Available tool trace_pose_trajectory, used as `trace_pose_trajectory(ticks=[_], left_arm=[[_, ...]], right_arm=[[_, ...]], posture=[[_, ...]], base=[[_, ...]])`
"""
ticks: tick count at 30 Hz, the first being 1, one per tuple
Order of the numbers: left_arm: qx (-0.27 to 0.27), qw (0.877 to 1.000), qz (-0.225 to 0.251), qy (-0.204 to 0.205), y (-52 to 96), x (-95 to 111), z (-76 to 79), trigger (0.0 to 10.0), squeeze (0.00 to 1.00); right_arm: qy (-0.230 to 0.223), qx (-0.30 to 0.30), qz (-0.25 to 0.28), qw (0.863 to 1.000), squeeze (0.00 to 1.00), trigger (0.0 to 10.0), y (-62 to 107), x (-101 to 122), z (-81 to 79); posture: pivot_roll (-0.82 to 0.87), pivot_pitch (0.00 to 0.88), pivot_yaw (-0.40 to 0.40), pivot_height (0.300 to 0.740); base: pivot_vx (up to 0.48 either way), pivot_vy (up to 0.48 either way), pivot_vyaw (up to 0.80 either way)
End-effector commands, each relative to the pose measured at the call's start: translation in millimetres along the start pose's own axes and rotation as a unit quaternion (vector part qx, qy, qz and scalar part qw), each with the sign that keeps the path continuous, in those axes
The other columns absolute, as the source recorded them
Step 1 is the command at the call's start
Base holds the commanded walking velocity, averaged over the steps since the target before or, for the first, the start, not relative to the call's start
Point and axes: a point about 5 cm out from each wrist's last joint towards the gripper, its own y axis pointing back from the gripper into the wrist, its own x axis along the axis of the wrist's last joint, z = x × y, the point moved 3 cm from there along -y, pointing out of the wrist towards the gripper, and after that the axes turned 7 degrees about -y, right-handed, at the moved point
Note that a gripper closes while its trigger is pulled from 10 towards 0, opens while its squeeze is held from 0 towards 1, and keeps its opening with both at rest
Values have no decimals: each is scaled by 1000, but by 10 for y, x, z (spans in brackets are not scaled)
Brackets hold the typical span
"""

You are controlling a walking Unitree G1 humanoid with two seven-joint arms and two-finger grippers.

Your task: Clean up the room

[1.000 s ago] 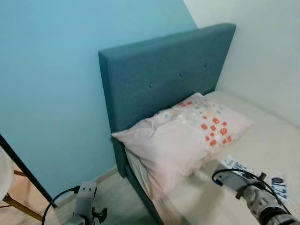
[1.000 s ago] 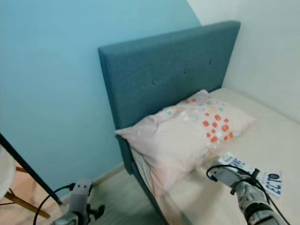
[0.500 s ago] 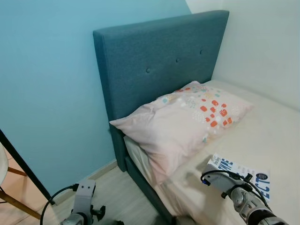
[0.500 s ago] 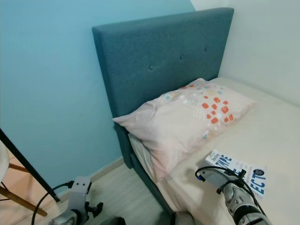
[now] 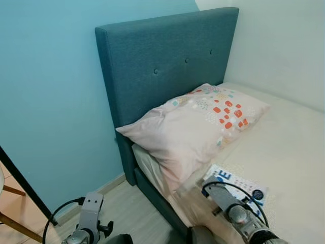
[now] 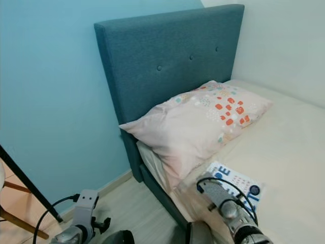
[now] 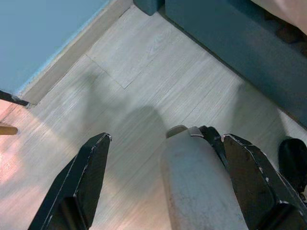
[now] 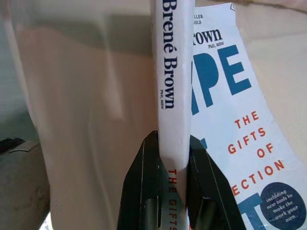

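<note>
A white paperback book (image 8: 225, 96) with blue and orange lettering is at the near edge of the cream mattress (image 5: 289, 147), just in front of the pillow. My right gripper (image 8: 172, 139) is shut on its spine, one black finger on each side. From the head, the book (image 5: 236, 184) shows just past the right wrist (image 5: 234, 211). I cannot tell whether it rests on the sheet or hangs just above it. My left gripper (image 7: 165, 139) hangs open over the pale wood floor (image 7: 144, 86) beside the bed, holding nothing.
A pink pillow (image 5: 195, 127) with orange and teal squares leans against the teal headboard (image 5: 162, 61). The dark bed frame (image 7: 230, 43) borders the floor. A black slanted bar (image 5: 25, 188) and a wooden chair leg (image 5: 18, 226) stand at the left by the blue wall.
The camera has tilted and shifted. My right gripper, still shut on the book, has drawn it left towards the bed's near edge. The left arm keeps hanging.
</note>
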Motion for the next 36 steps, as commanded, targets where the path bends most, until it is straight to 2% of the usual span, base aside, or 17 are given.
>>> trace_pose_trajectory(ticks=[1, 3, 4, 9, 16, 18, 19, 20, 21, 22, 23, 24, 26, 27, 30, 33, 36], left_arm=[[6, 1000, 1, -9, 20, -22, -69, 10000, 0], [6, 1000, 1, -9, 20, -22, -69, 10000, 0], [6, 1000, 1, -10, 21, -21, -70, 10000, 0], [3, 1000, 3, -11, 15, -8, -50, 10000, 0], [0, 1000, 3, -12, 12, -11, -20, 10000, 0], [-1, 1000, 2, -12, 12, -17, -8, 10000, 0], [-2, 1000, 2, -12, 12, -19, -4, 10000, 0], [-2, 1000, 2, -12, 12, -20, -2, 10000, 0], [-2, 1000, 2, -12, 12, -22, 0, 10000, 0], [-2, 1000, 1, -11, 12, -24, 3, 10000, 0], [-2, 1000, 1, -11, 12, -24, 3, 10000, 0], [-3, 1000, 0, -11, 13, -30, 8, 10000, 0], [-3, 1000, 0, -12, 13, -31, 9, 10000, 0], [-4, 1000, 0, -11, 13, -31, 12, 10000, 0], [-4, 1000, -2, -10, 12, -38, 20, 10000, 0], [-5, 1000, -3, -9, 12, -42, 26, 10000, 0], [-8, 1000, -3, -10, 10, -46, 48, 10000, 0]], right_arm=[[-17, 18, 4, 1000, 0, 10000, -13, 51, -98], [-17, 18, 4, 1000, 0, 10000, -13, 51, -98], [-14, -4, 0, 1000, 0, 10000, -16, 54, -15], [-26, -32, -4, 999, 0, 10000, -14, 58, 120], [-24, -15, -3, 1000, 0, 10000, -16, 59, 70], [-14, 8, 4, 1000, 0, 10000, -16, 68, -5], [-6, 19, 7, 1000, 306, 10000, -15, 72, -41], [0, 26, 8, 1000, 306, 10000, -14, 75, -64], [10, 31, 7, 999, 702, 10000, -14, 70, -85], [19, 36, 6, 999, 804, 10000, -12, 63, -102], [19, 36, 6, 999, 804, 10000, -12, 63, -102], [30, 36, 4, 999, 969, 10000, -10, 48, -104], [32, 35, 3, 999, 969, 10000, -10, 45, -102], [32, 33, 1, 999, 1000, 10000, -8, 35, -83], [25, 8, -6, 1000, 1000, 10000, 0, -1, 45], [20, 4, -9, 1000, 1000, 10000, 4, -15, 82], [12, -9, -17, 1000, 1000, 10000, 22, -67, 193]], posture=[[-68, 17, 11, 567], [-68, 17, 11, 567], [-69, 19, 10, 567], [-72, 20, 7, 567], [-73, 16, 2, 567], [-69, 13, -3, 567], [-68, 12, -5, 567], [-68, 12, -5, 567], [-70, 11, -5, 567], [-70, 10, -5, 567], [-70, 10, -5, 567], [-69, 9, -5, 567], [-69, 9, -5, 567], [-73, 9, -4, 567], [-81, 12, -1, 567], [-81, 12, -1, 567], [-86, 14, 1, 567]], base=[[0, 0, 0], [0, 0, 0], [0, 0, 0], [0, 0, 0], [0, 0, 0], [0, 0, 0], [0, 0, 0], [0, 0, 0], [0, 0, 0], [0, 0, 0], [0, 0, 0], [0, 0, 0], [0, 0, 0], [0, 0, 0], [0, 0, 0], [0, 0, 0], [0, 0, 0]])
